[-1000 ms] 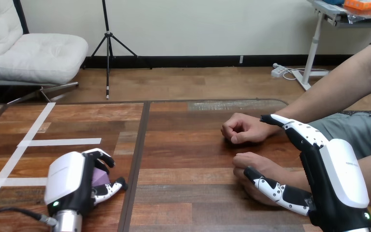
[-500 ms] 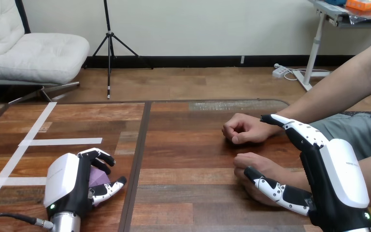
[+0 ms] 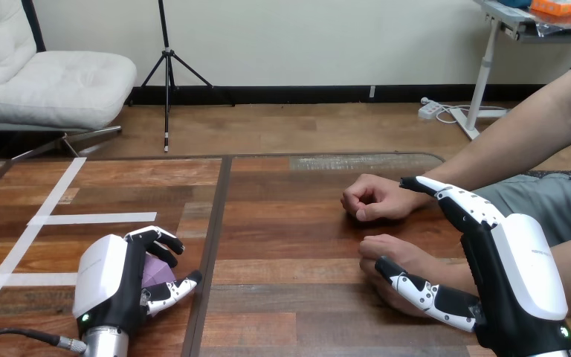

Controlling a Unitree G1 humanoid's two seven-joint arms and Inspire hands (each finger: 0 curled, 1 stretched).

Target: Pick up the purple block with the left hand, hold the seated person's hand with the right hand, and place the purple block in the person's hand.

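Note:
The purple block (image 3: 157, 267) sits low over the table's near left part, inside my left hand (image 3: 105, 280), whose fingers and thumb curl round it so that just a small patch of purple shows. At the near right, my right hand (image 3: 522, 277) stands with straight fingers (image 3: 453, 199) reaching over the person's farther wrist and its thumb (image 3: 420, 291) on the near side of the person's nearer hand (image 3: 390, 250). That hand rests loosely curled on the table between my thumb and fingers. I cannot tell whether they touch.
The person's farther hand (image 3: 372, 199) lies as a loose fist on the wooden table (image 3: 290, 230), right of centre. White tape strips (image 3: 93, 219) cross the table's left part. A dark seam (image 3: 215, 216) runs down the tabletop.
My left hand has shifted slightly to the right with the purple block in it. My right hand and both of the person's hands have stayed put.

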